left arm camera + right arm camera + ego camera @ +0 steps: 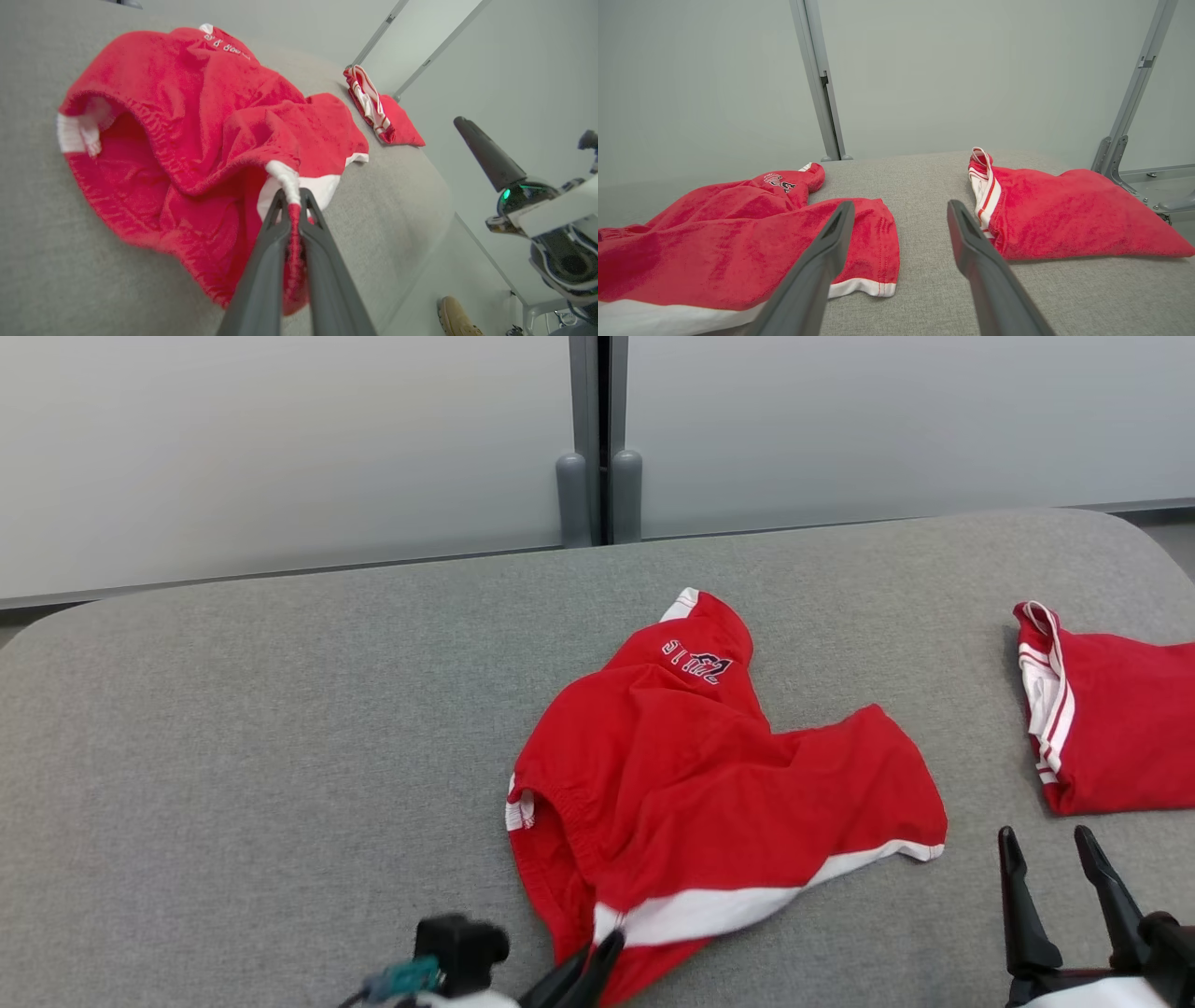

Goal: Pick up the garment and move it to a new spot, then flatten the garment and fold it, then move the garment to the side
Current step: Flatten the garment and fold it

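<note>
A: Task piece, location?
B: Red terry-cloth garment with white bands (709,775), lying crumpled around the middle of the grey fabric-covered table (233,756). Its near edge reaches toward the robot. The far lobe carries a small dark-and-white printed crest, upside down in the head view.
A: Flat?
B: No. Bunched, with folds across the centre. An elastic opening gapes on its left side, a white tab showing at the rim. A broad white band runs along the near hem.
A: Left gripper?
B: Left gripper (597,957) at the garment's near edge, low in the head view. Its wrist view shows the two dark fingers drawn together with a pinch of red-and-white hem pressed between them, so it is clamped on the garment. Most of the cloth rests on the table.
A: Right gripper?
B: Right gripper (1044,840) at the lower right, fingers spread wide, grey table showing between them. It sits between the garment's right corner and a second piece. Whether it touches the surface I cannot tell.
A: The second piece?
B: Folded red cloth item with white-and-red striped trim (1111,728), on the table's right end, apart from the task garment with a strip of grey table between.
A: Background?
B: Pale frosted wall panels (280,448) behind the table, split by a grey upright post (597,439). Left wrist view catches a tan shoe (455,317) on the floor beside the table.
</note>
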